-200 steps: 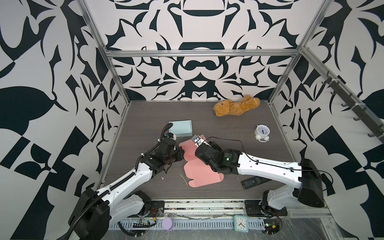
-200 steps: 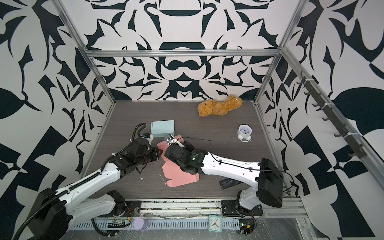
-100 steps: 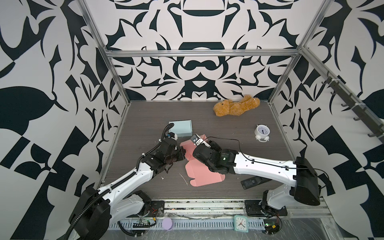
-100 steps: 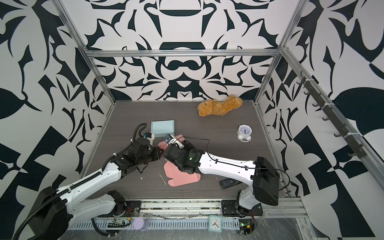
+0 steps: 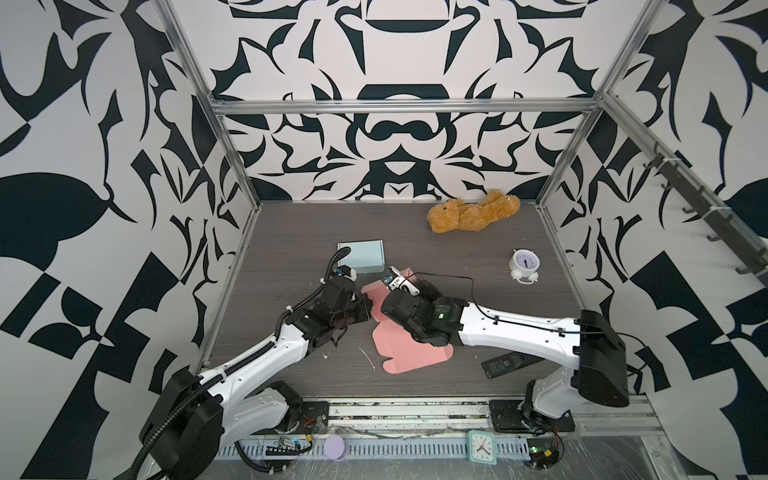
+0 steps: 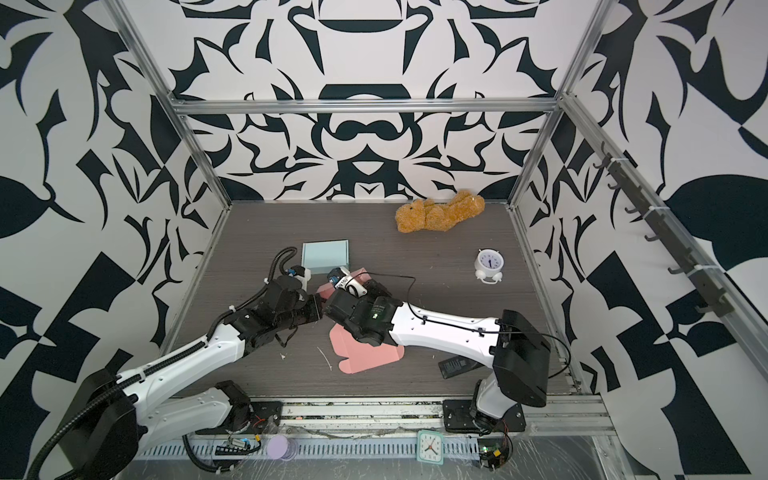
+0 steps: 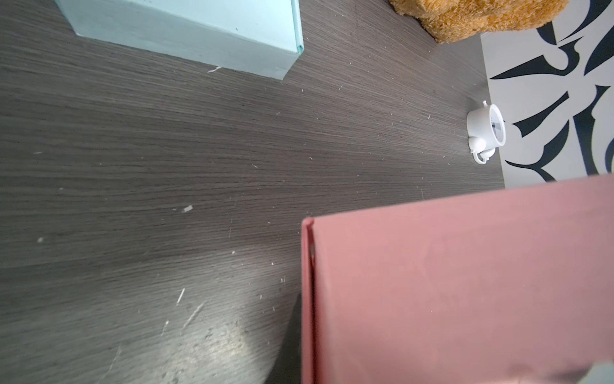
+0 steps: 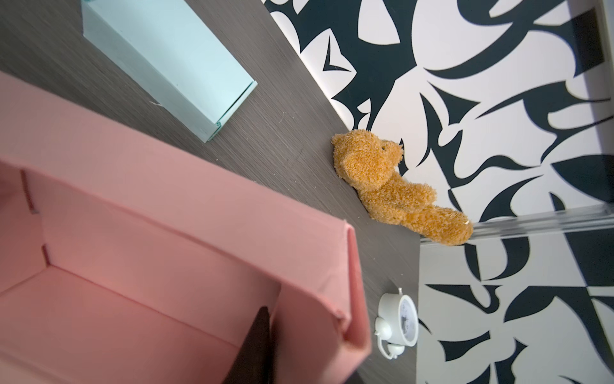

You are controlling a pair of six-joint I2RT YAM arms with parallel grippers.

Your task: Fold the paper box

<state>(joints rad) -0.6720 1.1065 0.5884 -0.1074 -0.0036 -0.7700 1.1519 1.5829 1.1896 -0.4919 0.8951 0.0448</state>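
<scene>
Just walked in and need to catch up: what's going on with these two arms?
Both arms are folding a pink paper box on the dark wood-grain table. The left gripper has its jaws shut, seemingly pinching the wall on its side. The right gripper reaches inside against a raised wall. Some walls stand, but the front panel lies flat.

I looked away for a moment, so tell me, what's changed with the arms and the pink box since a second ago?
The right gripper turned a little and narrowed its jaws over the pink paper box, staying close beside the left gripper. The left gripper, blue box, teddy bear and alarm clock stayed put.
</scene>
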